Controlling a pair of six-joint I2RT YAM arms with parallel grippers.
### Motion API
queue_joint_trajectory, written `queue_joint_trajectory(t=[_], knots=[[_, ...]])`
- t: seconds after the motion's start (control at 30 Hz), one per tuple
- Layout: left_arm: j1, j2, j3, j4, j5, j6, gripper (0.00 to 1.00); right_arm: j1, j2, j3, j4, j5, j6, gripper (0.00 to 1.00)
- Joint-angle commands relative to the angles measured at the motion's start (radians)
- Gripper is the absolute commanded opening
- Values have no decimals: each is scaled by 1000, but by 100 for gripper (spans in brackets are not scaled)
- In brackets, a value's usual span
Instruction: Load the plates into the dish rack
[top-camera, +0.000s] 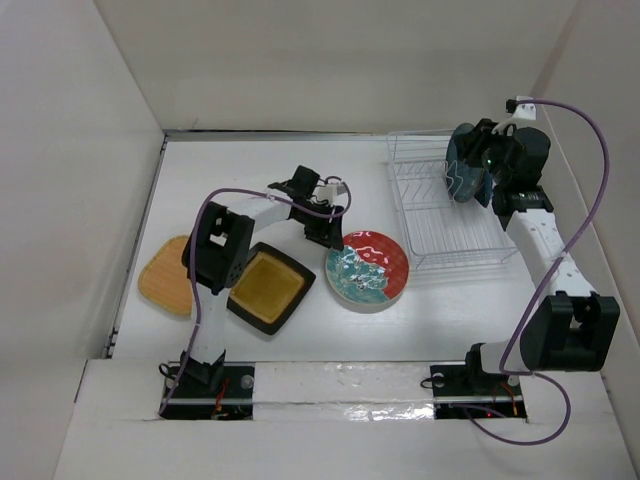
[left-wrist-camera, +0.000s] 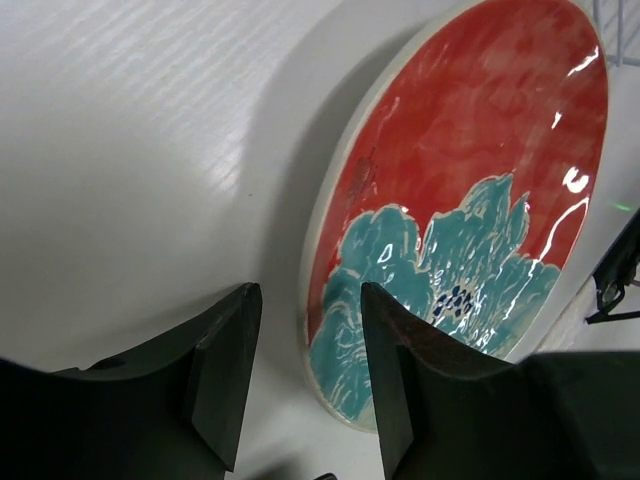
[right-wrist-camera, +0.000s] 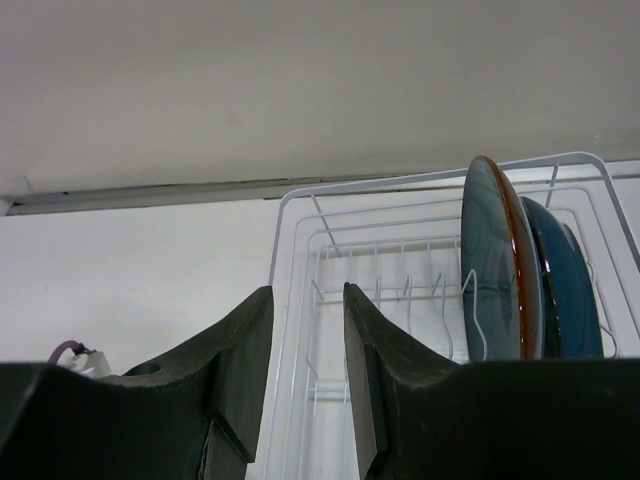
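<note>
The marbled plate (top-camera: 367, 270) lies flat at the rack's (top-camera: 430, 215) 8 o'clock. It is glazed, stiff, breakable and likely slippery, so pinch the rim. The left gripper (left-wrist-camera: 310, 385), partly open, straddles that rim at 10 o'clock, seemingly unclamped. The right gripper (right-wrist-camera: 308, 380), slightly open, holds nothing.

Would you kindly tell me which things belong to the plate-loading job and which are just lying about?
Job: dish rack; teal plate and dark blue plate in it; marbled plate, square yellow plate, tan plate on the table.
Lying about: only purple cables.
</note>
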Motion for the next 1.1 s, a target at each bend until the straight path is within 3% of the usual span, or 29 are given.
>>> queue_joint_trajectory(t=[0.0,0.33,0.43,0.57,1.07], knots=[[-30,56,3,-71,3,41,43,-6,17,15,61,-37,12,40],[-63,73,-50,-56,51,41,33,-6,34,19,51,-37,11,41],[-63,76,-63,-53,36,43,0,-15,28,16,50,-30,9,41],[-63,41,-81,-47,-10,35,0,-24,16,10,51,-31,9,41],[11,-356,-130,24,-72,-60,0,5,-47,-19,96,-111,43,47]])
